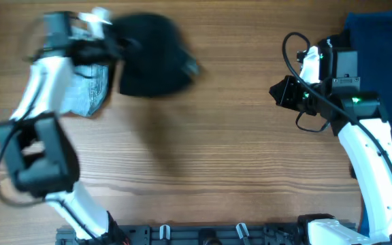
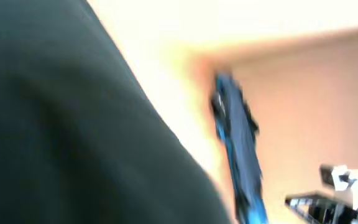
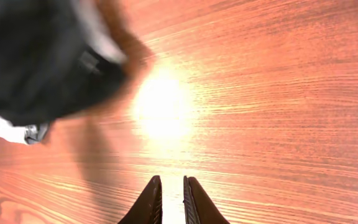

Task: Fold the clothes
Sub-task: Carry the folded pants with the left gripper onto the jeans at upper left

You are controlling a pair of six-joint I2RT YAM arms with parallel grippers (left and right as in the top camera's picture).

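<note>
Fabric first: the dark garment (image 1: 152, 58) sits at the far left of the desk (image 1: 216, 170), bunched and blurred. It appears lifted, since a soft shadow falls on the wood nearer than the cloth itself. Its long axis runs roughly left to right, and its left end meets the left fingers (image 1: 111, 42). Those fingers are lost in blur, and the left wrist view shows dark cloth (image 2: 55, 124) pressed close to the lens. Judging from the raised cloth, they are probably clamped on that left edge.

Just beside and below them a grey garment (image 1: 87, 92) lies crumpled on the desk. The right fingers (image 3: 149, 202) are drawn almost together with nothing between them, well apart from the dark garment (image 3: 36, 56), which lies up and to the left of their tips. A blue cloth (image 1: 380, 47) rests at the far right corner behind that arm. The left arm is plainly the nearer, so spreading the cloth flat likely falls to it.
</note>
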